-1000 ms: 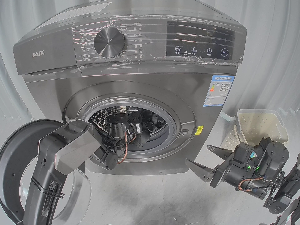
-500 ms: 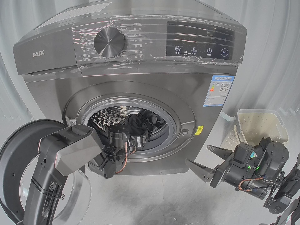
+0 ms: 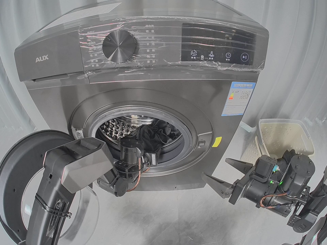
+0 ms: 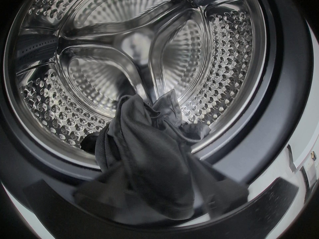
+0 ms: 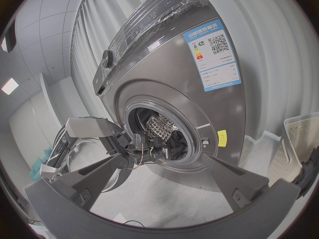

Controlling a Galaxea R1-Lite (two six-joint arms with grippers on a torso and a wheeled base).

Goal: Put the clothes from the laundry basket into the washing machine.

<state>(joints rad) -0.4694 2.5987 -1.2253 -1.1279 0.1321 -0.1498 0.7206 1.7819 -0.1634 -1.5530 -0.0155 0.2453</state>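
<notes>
The washing machine [image 3: 143, 85] stands with its round door [image 3: 20, 160] swung open to the left. A dark garment [image 3: 155, 135] lies inside the steel drum [image 4: 133, 50]. In the left wrist view this garment [image 4: 156, 160] drapes forward over the lower door seal. My left gripper [image 3: 151, 159] sits at the lower rim of the opening, just in front of the garment. My right gripper [image 3: 223, 174] hangs open and empty low on the right, in front of the cream laundry basket [image 3: 286, 133]. More dark clothes [image 3: 289, 154] lie in the basket, partly hidden by the right arm.
The open door fills the floor space at the left, beside my left arm. Bare grey floor [image 3: 177, 215] lies in front of the machine, between the arms. White curtains hang behind the machine and the basket.
My left gripper has drawn back out of the drum and down to the opening's lower rim. The dark garment stays inside the drum. The right arm has not moved.
</notes>
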